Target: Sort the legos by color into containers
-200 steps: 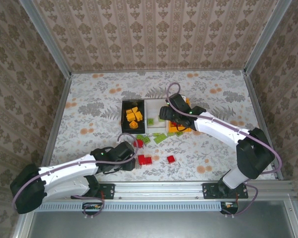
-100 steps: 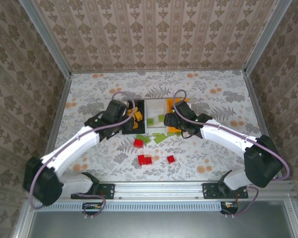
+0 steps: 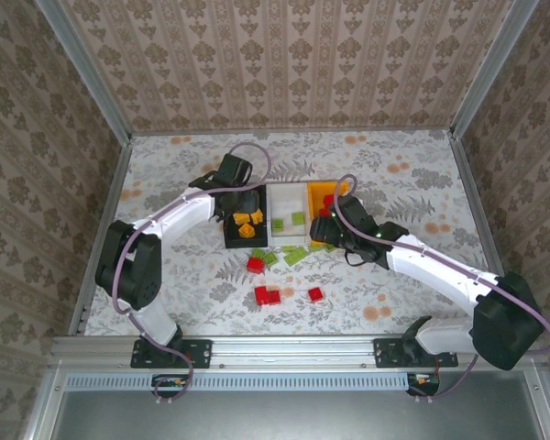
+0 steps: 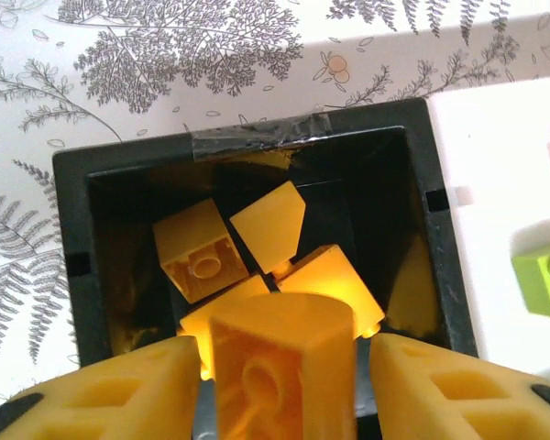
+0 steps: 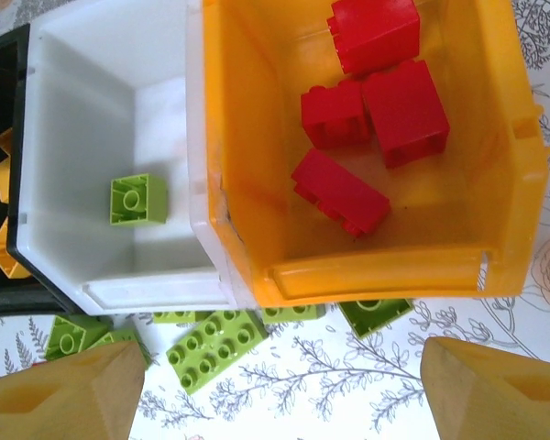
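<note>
Over the black container (image 3: pixel 227 231) hangs my left gripper (image 3: pixel 236 197), open. An orange-yellow lego (image 4: pixel 280 357) sits loose between its fingers (image 4: pixel 128 390), with a gap on the right side. Several orange-yellow legos (image 4: pixel 197 252) lie in that black bin (image 4: pixel 73 229). My right gripper (image 5: pixel 280 385) is open with nothing in it, above the table just in front of the orange container (image 5: pixel 238 137), which holds several red legos (image 5: pixel 403 110). The white container (image 5: pixel 101 82) holds two light green legos (image 5: pixel 137 199). Green legos (image 5: pixel 215 348) lie on the table before the bins.
Three red legos (image 3: pixel 267 295) lie loose on the table, nearer the arm bases, with one more (image 3: pixel 315 293) to their right. Green legos (image 3: pixel 289 255) are scattered along the bins' front edge. The three bins stand side by side, touching.
My left arm swung from the near table up over the black bin carrying the orange-yellow lego, and its jaws have just parted. My right gripper drew back from the orange bin toward the green legos.
</note>
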Available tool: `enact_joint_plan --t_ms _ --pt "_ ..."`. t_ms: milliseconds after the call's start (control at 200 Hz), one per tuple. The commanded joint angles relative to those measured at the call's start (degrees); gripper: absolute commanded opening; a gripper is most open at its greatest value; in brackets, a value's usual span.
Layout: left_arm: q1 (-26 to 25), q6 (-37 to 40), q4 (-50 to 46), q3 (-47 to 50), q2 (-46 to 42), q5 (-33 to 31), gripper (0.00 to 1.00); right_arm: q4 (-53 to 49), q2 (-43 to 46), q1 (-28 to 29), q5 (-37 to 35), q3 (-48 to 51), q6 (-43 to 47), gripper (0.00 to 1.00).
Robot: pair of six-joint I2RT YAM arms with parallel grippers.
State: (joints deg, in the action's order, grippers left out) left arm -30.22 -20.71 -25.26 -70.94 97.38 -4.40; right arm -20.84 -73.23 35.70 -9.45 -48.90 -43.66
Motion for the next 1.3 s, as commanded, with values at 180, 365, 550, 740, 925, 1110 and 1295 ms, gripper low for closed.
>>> enact_joint_plan --t_ms 180,365,550,740,925,1110,1295 --pt "-4.42 -0.72 0.26 3.2 -14.2 2.41 0.88 -4.1 2.84 1.14 4.99 2.62 2.39 0.82" --pt "-12.7 -3.33 0.99 12.67 -27.66 -0.47 1.0 -6.04 1.58 6.05 6.9 3.96 5.09 0.82" --pt "-20.09 -9.72 1.33 25.51 -40.09 -6.71 1.0 -7.26 -1.83 12.44 6.83 6.5 6.2 0.82" --pt "-22.62 -17.96 2.15 38.59 -50.35 -9.84 1.0 -7.21 -7.69 18.93 3.73 6.68 6.48 0.8" --pt "-22.78 -23.05 2.12 45.01 -54.6 -10.02 1.0 -7.81 -12.37 21.42 -0.91 5.41 5.53 0.71" --pt "-22.78 -24.85 1.39 46.68 -56.7 -10.98 1.0 -7.48 -14.29 21.77 -1.53 5.03 5.25 0.48" --pt "-22.78 -24.57 1.28 47.07 -58.66 -11.83 1.0 -7.18 -11.21 21.78 -2.5 4.84 5.22 0.34"
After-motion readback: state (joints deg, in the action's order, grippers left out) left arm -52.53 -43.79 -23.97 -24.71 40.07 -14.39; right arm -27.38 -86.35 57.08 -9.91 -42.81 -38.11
